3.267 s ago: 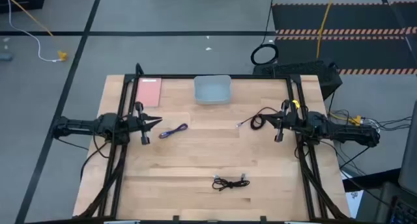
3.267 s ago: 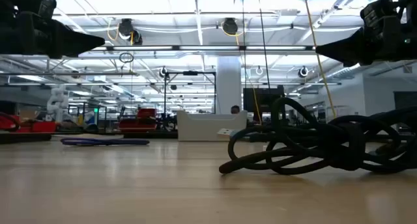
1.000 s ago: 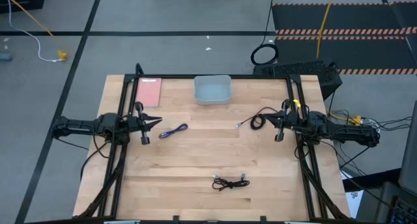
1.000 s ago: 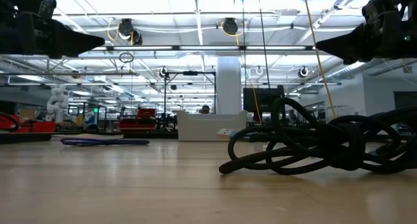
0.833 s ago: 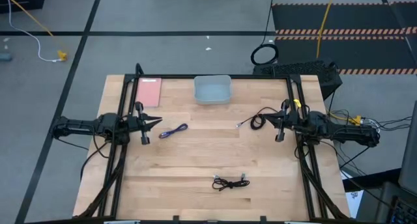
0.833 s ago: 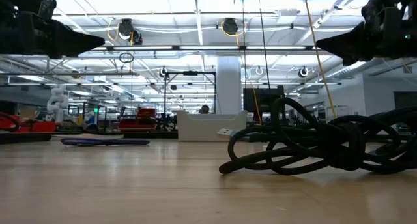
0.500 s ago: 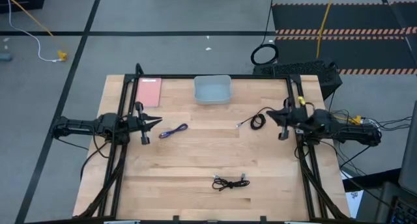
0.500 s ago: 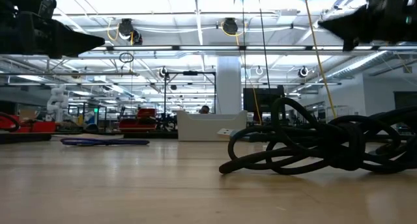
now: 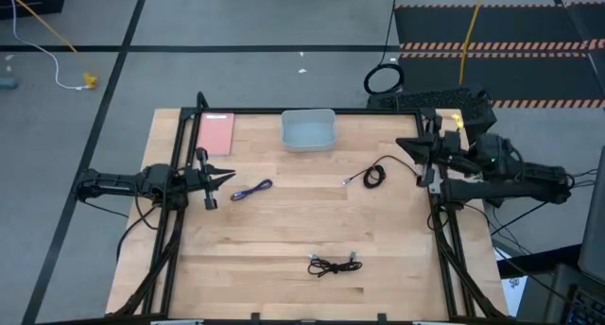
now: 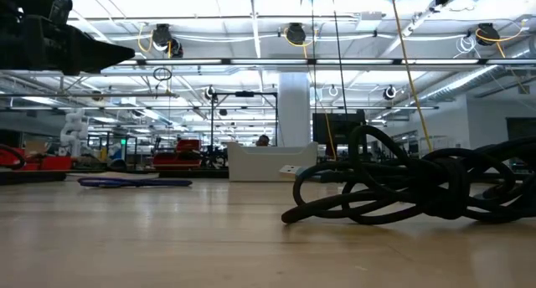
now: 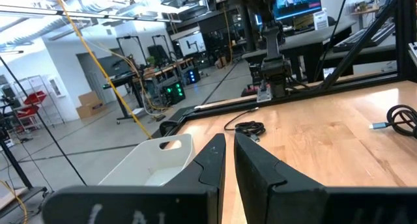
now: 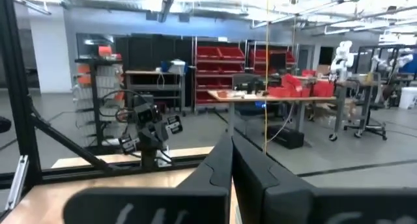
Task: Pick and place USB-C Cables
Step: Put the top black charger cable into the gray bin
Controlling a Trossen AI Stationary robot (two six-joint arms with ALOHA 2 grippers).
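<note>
Three cables lie loose on the wooden table. The blue-purple cable (image 9: 252, 189) (image 10: 134, 182) lies just right of my left gripper (image 9: 230, 177) (image 11: 229, 146), which is shut and hovers above the table's left side. One black cable (image 9: 371, 174) (image 11: 249, 127) lies coiled toward the right side. The other black cable (image 9: 336, 264) (image 10: 402, 183) lies near the near edge. My right gripper (image 9: 399, 143) (image 12: 232, 140) is shut and raised high over the right side, beyond and to the right of the first black cable. It touches nothing.
A pale tray (image 9: 308, 130) (image 11: 156, 162) sits at the far edge's middle, and a pink pad (image 9: 216, 133) at the far left corner. Black frame rails (image 9: 173, 221) run along both sides. On the floor beyond are a black ring coil (image 9: 384, 78) and a yellow cord (image 9: 470, 32).
My right gripper has risen and drawn toward the table's far right, leaving all but the top edge of the low view; it has stayed shut. The left arm and all three cables have kept still.
</note>
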